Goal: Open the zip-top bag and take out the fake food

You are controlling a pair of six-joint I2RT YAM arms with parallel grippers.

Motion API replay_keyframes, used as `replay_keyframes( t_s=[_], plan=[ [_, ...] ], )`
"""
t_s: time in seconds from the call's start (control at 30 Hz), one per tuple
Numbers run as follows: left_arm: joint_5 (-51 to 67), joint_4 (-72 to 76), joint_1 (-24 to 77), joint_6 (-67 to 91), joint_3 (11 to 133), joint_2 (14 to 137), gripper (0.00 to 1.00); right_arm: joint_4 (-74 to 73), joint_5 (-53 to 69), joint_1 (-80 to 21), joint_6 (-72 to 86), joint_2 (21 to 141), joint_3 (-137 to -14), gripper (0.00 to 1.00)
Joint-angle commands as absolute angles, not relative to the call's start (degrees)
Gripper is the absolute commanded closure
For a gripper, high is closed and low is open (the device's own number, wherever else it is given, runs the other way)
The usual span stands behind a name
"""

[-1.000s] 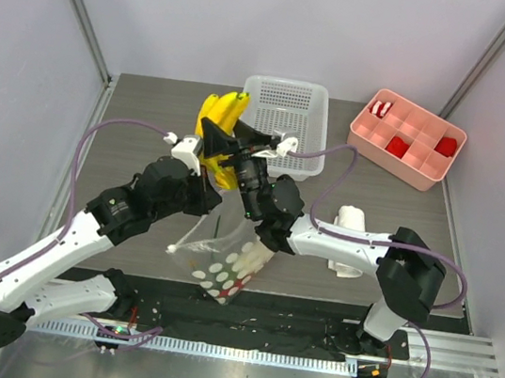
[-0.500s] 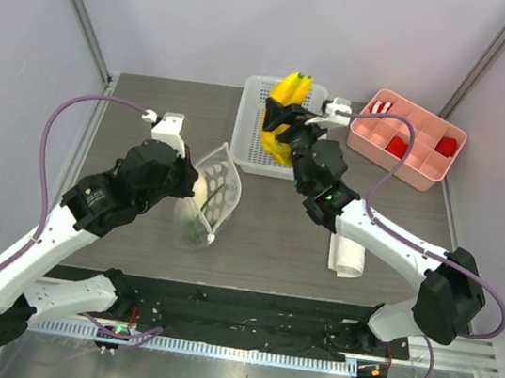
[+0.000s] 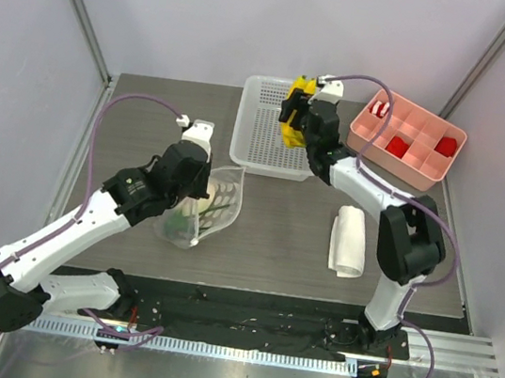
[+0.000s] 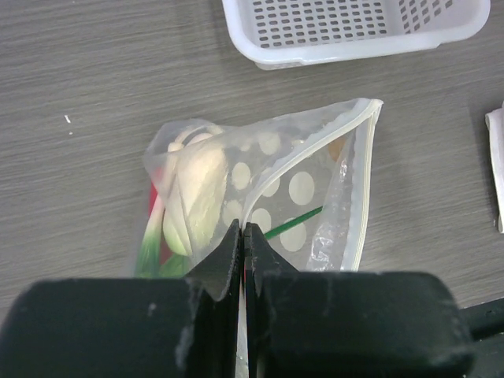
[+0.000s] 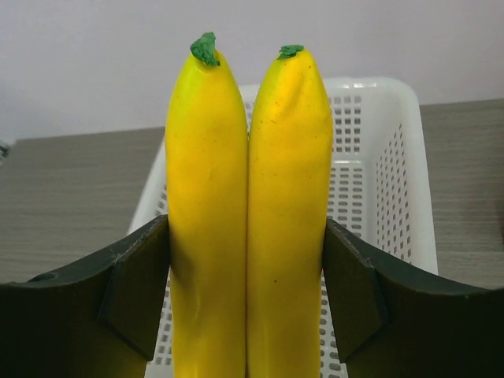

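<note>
The zip-top bag [image 3: 217,205], clear with white dots, hangs mouth open from my left gripper, left of centre. My left gripper [image 3: 196,198] is shut on its near rim, as the left wrist view [image 4: 242,233] shows. Inside the bag [image 4: 303,185] are the white radish [image 4: 197,201], a red chili [image 4: 154,206] and a thin green stem [image 4: 293,225]. My right gripper [image 3: 292,119] is shut on the yellow banana bunch [image 3: 298,88] and holds it above the right part of the white basket [image 3: 257,147]. The bananas [image 5: 248,197] stand upright between the fingers [image 5: 130,291].
The white perforated basket [image 5: 386,197] stands at the back centre, just beyond the bag [image 4: 346,35]. A pink compartment tray [image 3: 406,164] with red blocks is at the back right. A rolled white cloth [image 3: 347,241] lies at the right.
My right gripper has carried the bananas from above the bag back and right to over the basket. My left gripper has moved left with the bag.
</note>
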State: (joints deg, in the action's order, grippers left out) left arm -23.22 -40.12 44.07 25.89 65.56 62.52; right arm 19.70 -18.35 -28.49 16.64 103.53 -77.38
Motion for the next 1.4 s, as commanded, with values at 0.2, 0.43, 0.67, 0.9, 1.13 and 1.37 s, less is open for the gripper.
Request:
replay_keyframes(
  t_s=[0.2,0.43,0.67,0.9,1.13,1.37],
  plan=[
    [-17.4,-31.8,43.0,26.5,66.1,66.0,1.00,14.5,-21.4,-26.6,10.6,118.8,-90.7,0.99],
    [-10.7,-34.5,42.5,28.2,70.6,74.8,1.00,8.1,-21.6,-26.2,8.5,126.2,-99.1,0.73],
    [-7.0,-34.5,42.4,29.7,69.8,75.8,1.00,0.6,-23.2,-26.2,6.5,124.9,-102.3,0.08],
    [-10.3,-36.6,42.0,27.3,71.8,76.1,1.00,-7.9,-20.5,-26.1,12.2,115.4,-100.8,0.00],
    [-5.5,-30.5,40.8,25.6,66.4,73.1,1.00,-8.5,-5.9,-28.2,24.1,95.0,-82.2,0.03],
    [-0.5,-30.5,38.1,26.2,66.1,74.4,1.00,10.0,11.4,-36.4,29.4,80.6,-55.6,0.39]
  ],
)
